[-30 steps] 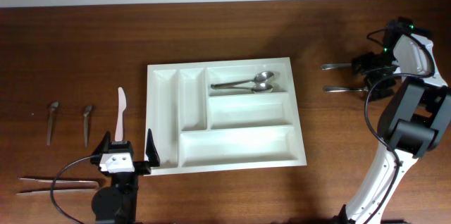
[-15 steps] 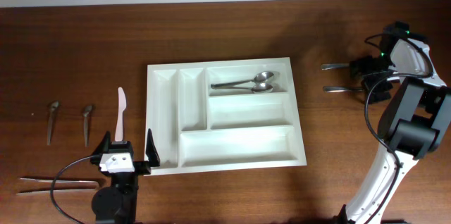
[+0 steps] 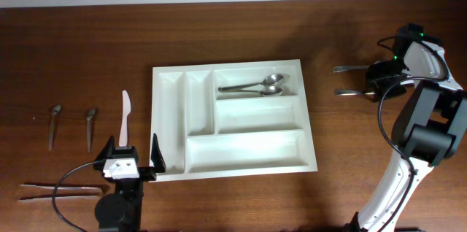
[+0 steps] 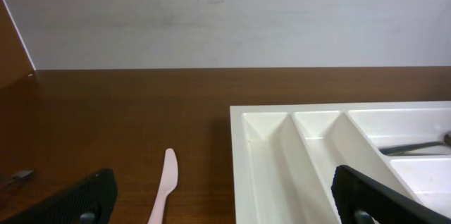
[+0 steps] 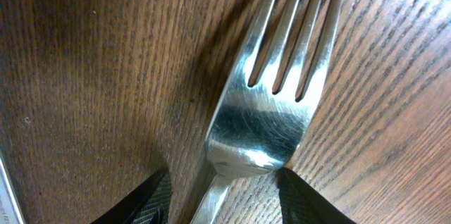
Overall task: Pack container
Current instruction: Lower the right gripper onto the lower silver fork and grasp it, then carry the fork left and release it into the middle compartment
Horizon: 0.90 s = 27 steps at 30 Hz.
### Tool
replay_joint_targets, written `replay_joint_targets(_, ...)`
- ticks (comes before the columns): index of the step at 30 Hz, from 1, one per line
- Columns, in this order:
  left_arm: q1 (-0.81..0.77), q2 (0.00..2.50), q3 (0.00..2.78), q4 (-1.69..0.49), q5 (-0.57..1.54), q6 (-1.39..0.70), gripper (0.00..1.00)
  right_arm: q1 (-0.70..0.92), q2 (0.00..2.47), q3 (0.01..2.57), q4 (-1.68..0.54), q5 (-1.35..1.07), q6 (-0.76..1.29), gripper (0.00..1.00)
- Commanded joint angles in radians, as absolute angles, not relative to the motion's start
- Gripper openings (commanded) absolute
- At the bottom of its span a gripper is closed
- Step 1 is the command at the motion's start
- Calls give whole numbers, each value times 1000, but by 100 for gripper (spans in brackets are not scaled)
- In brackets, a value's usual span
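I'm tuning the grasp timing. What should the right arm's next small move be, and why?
Probably close the right pincer on the fork: it is open and straddles the fork's neck, low at the table, with a gap left on either side.

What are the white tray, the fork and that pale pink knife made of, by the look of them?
The tray looks like moulded plastic: plain white, smooth, a slight sheen, rounded dividers. The fork is probably polished steel: silvery, with mirror-like reflections on it. The knife seems to be plastic: pale pink all over, matt, no metallic glint.
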<state>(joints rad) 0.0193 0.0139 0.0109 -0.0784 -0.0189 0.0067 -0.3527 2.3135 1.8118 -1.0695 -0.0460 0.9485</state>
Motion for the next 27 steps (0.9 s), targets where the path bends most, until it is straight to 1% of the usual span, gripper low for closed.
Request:
replay_joint_targets(1, 25, 6, 9, -83, -23, 19, 99, -348, 2363, 1766, -1066, -52, 959, 44)
replay_joint_targets(2, 25, 6, 9, -83, -23, 19, 99, -348, 2363, 1766, -1066, -56, 959, 40)
replay_joint_targets(3, 25, 6, 9, -83, -23, 19, 99, -348, 2363, 1767, -1069, -59, 959, 29)
replay_joint_targets(4, 25, 6, 9, -83, -23, 19, 99, -348, 2363, 1768, -1071, -60, 959, 22)
replay_joint_targets(7, 25, 6, 9, -83, -23, 19, 99, -348, 2362, 1780, -1090, -59, 958, 11)
replay_joint_targets(8, 25, 6, 9, -83, -23, 19, 99, -348, 2362, 1790, -1100, -59, 959, 10)
replay_joint_targets(14, 25, 6, 9, -83, -23, 19, 99, -347, 2352, 1871, -1166, -59, 959, 8)
replay_joint_targets(20, 25, 6, 9, -83, -23, 19, 99, -347, 2307, 1956, -1235, -59, 959, 4)
replay_joint_targets(27, 25, 6, 9, -83, -23, 19, 99, -324, 2231, 2041, -1377, -66, 987, 4)
